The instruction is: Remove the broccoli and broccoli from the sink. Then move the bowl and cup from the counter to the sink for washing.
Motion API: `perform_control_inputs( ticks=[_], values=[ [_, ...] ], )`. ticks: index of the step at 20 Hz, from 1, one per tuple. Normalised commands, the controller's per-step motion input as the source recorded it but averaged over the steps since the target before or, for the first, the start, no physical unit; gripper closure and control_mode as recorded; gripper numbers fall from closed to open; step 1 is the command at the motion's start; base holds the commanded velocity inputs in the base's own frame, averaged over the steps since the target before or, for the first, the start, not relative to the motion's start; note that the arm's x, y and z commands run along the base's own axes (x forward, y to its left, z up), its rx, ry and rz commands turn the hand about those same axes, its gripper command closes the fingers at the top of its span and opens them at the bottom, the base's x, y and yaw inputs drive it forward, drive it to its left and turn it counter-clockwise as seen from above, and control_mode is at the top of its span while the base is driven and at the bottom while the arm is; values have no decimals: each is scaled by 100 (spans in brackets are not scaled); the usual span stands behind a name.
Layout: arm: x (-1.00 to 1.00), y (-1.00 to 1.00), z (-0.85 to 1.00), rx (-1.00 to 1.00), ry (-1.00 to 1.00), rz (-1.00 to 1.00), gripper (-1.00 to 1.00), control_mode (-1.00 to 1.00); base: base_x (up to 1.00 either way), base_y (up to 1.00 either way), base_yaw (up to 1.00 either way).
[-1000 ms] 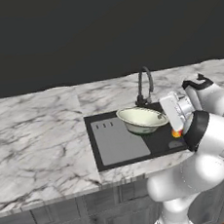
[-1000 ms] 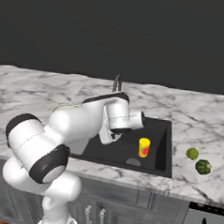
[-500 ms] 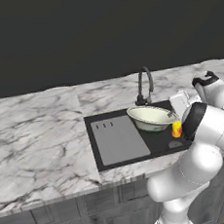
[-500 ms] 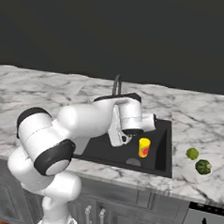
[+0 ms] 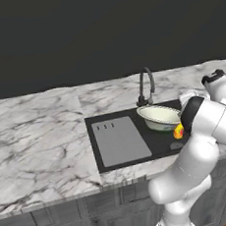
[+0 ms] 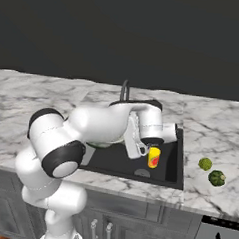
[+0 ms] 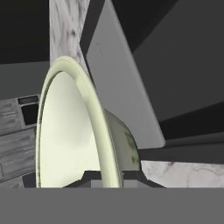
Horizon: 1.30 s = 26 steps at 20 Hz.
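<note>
The pale cream-green bowl [image 5: 159, 116] hangs tilted over the black sink [image 5: 157, 142], next to the tap [image 5: 146, 84]. My gripper [image 7: 111, 178] is shut on the bowl's rim [image 7: 98, 127], one finger on each side of it. The yellow cup [image 6: 153, 157] with its red-orange mark stands in the right part of the basin, just below my hand; it also peeks out beside my forearm as the cup [image 5: 178, 132]. Two broccoli florets lie on the counter right of the sink, the yellowish one [image 6: 205, 164] and the darker one [image 6: 217, 178]. I cannot tell whether the bowl touches the basin floor.
A flat grey panel [image 5: 120, 141] covers the left part of the sink. White marble counter [image 5: 38, 137] runs wide to the left, over grey cabinet fronts [image 6: 135, 227]. My own arm [image 6: 101, 125] reaches across the basin and hides its back left part.
My gripper has carried the bowl to the right over the basin, toward the cup. The cup and both florets have stayed where they were.
</note>
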Motion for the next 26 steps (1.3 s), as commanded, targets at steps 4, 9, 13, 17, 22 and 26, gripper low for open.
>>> perform_control_inputs(
  ticks=[4,9,13,17,22,26],
  values=[
    [0,-26,-6,-5,0,0,100,-100,0,0,0],
    [0,-18,-7,-15,0,0,100,-100,0,0,0],
    [5,-13,-5,-18,0,0,100,-100,0,0,0],
    [7,-10,-6,-18,0,0,100,-100,0,0,0],
    [14,-3,-9,-19,0,0,100,-100,0,0,0],
    [19,-3,-9,-17,0,0,100,-100,0,0,0]
  ],
)
